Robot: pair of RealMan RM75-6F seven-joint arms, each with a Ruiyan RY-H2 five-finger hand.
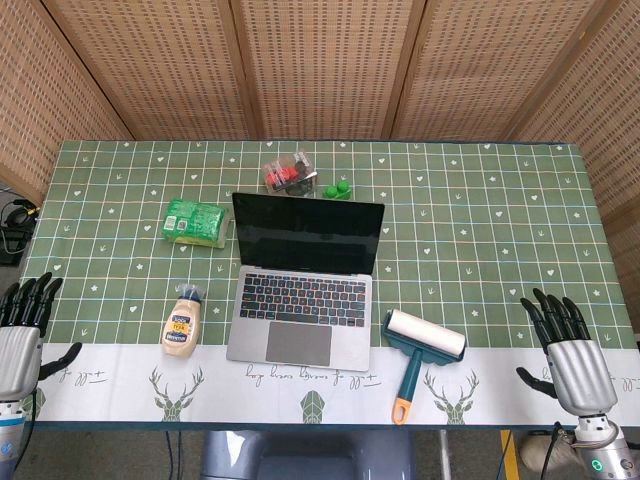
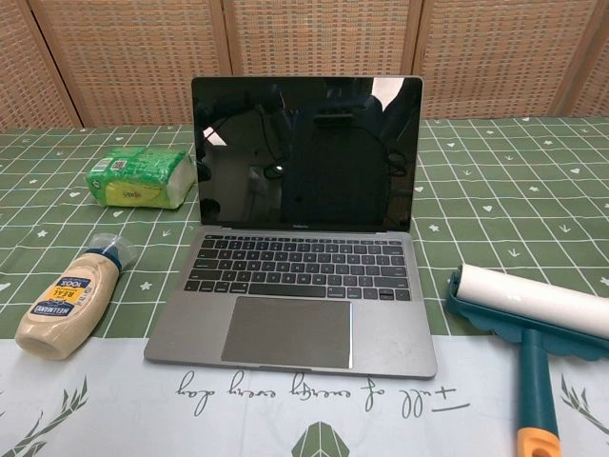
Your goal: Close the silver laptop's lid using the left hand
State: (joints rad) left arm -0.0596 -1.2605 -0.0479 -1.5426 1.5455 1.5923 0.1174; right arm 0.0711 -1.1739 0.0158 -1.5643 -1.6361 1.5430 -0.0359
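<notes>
The silver laptop sits open in the middle of the table, its dark screen standing upright and facing me. My left hand hovers over the table's front left corner, far from the laptop, fingers spread and holding nothing. At the front right corner my right hand hovers the same way, fingers apart and empty. Neither hand shows in the chest view.
A mayonnaise bottle lies left of the laptop, with a green packet behind it. A teal lint roller lies to the right. A clear box of red items and green pieces sit behind the screen.
</notes>
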